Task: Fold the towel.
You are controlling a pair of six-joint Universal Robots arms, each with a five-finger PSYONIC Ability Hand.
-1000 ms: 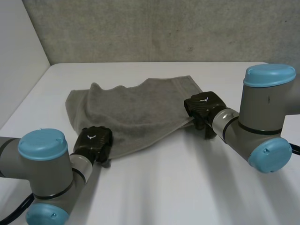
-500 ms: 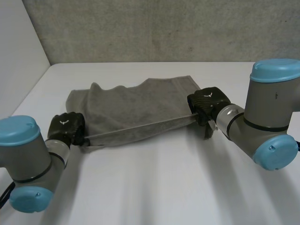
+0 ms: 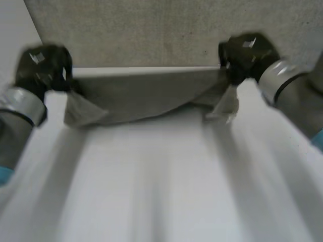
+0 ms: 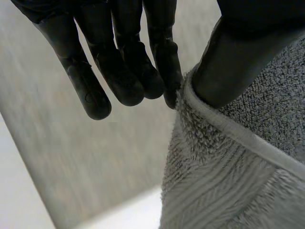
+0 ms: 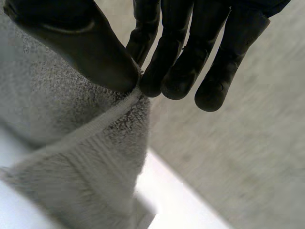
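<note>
The grey towel (image 3: pixel 146 96) hangs stretched between my two hands, lifted above the white table (image 3: pixel 161 181); its lower part sags toward the tabletop. My left hand (image 3: pixel 40 65) pinches one top corner of the towel (image 4: pixel 228 157) between thumb (image 4: pixel 233 62) and fingers (image 4: pixel 119 71). My right hand (image 3: pixel 247 53) pinches the other top corner of the towel (image 5: pixel 81 157) between its thumb (image 5: pixel 81 43) and fingers (image 5: pixel 190 57). The hemmed edge runs taut from one hand to the other.
A grey wall (image 3: pixel 151 30) stands right behind the table's far edge, close to both raised hands. A white side wall (image 3: pixel 15 55) is at the left.
My left hand closed on the towel's near left corner. Both hands then rose and spread apart, lifting the towel's edge off the table and pulling it taut.
</note>
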